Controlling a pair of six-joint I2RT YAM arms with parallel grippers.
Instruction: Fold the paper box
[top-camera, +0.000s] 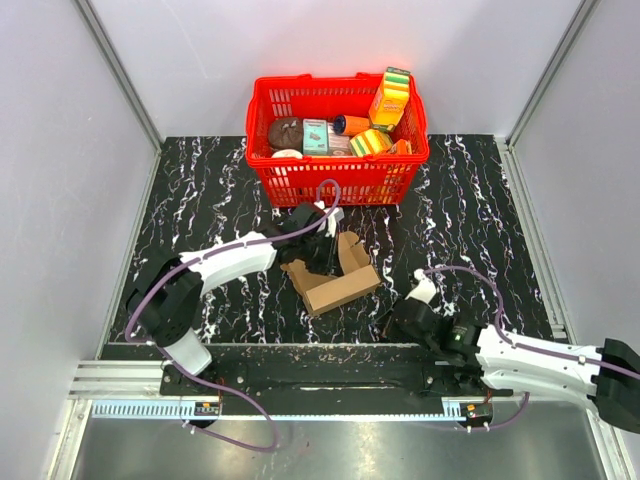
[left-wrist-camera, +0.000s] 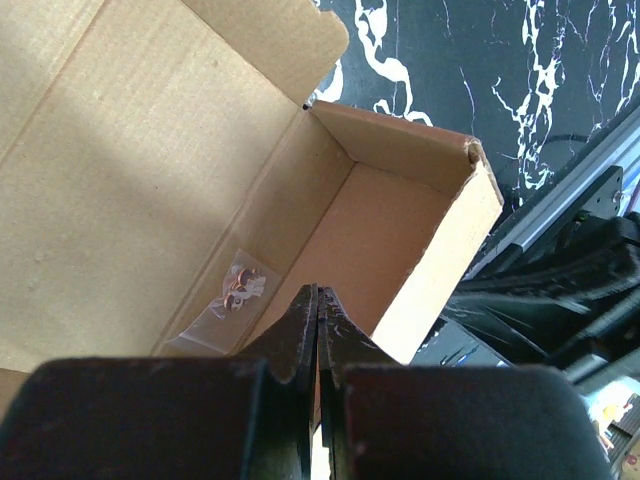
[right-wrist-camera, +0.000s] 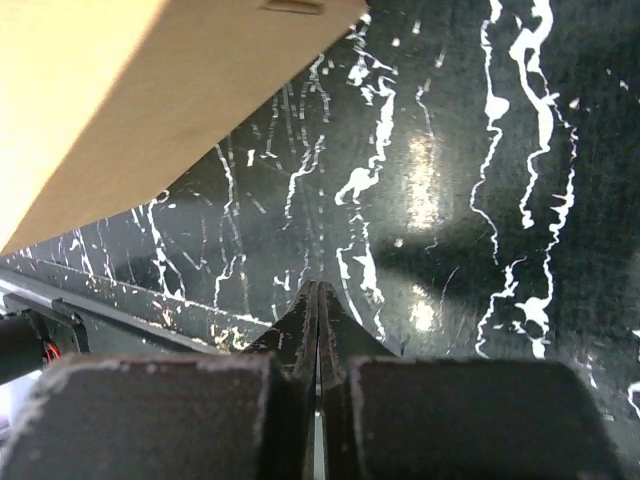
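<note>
The paper box (top-camera: 333, 279) is brown cardboard, partly formed and open at the top, in the middle of the black marbled table (top-camera: 460, 230). My left gripper (top-camera: 327, 262) reaches down into it from the left. In the left wrist view the box's inside (left-wrist-camera: 380, 240) shows, with a raised flap (left-wrist-camera: 120, 150) on the left, and the left gripper (left-wrist-camera: 320, 296) is shut with nothing seen between its fingers. A small clear bag (left-wrist-camera: 236, 290) lies inside the box. My right gripper (top-camera: 390, 324) is shut and empty, low over the table to the box's front right. The right wrist view shows the right gripper (right-wrist-camera: 318, 292) with the box's outer wall (right-wrist-camera: 140, 100) at upper left.
A red plastic basket (top-camera: 335, 180) full of colourful packages stands just behind the box. A metal rail (top-camera: 300, 355) runs along the table's near edge, close to the right gripper. Grey walls close in the left, right and back sides.
</note>
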